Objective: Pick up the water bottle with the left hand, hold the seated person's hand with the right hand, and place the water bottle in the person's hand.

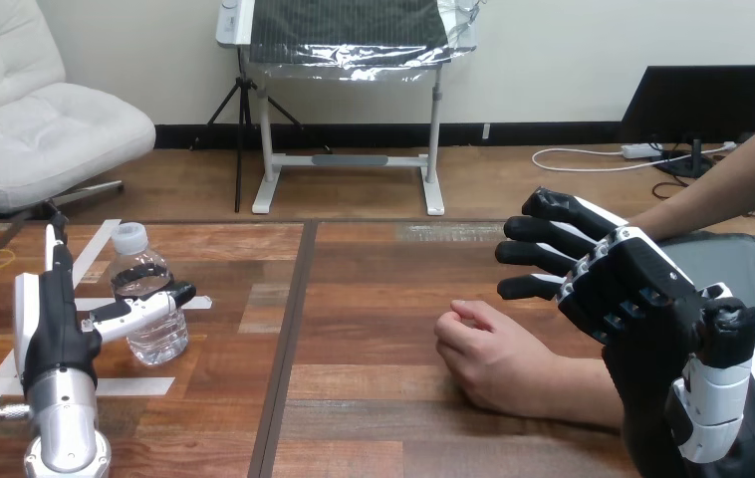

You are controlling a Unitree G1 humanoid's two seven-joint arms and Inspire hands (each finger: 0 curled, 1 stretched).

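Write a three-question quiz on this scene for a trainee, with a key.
1. True or false: the water bottle stands upright on the table.
2. Where does the person's hand rest? A) in the person's lap B) on the table, right of its dark seam C) on the water bottle's cap
3. Fill in (open or shut): the right hand, raised nearer the camera than the person's hand, has its fingers ____, holding nothing.

Key: 1 true; 2 B; 3 open.
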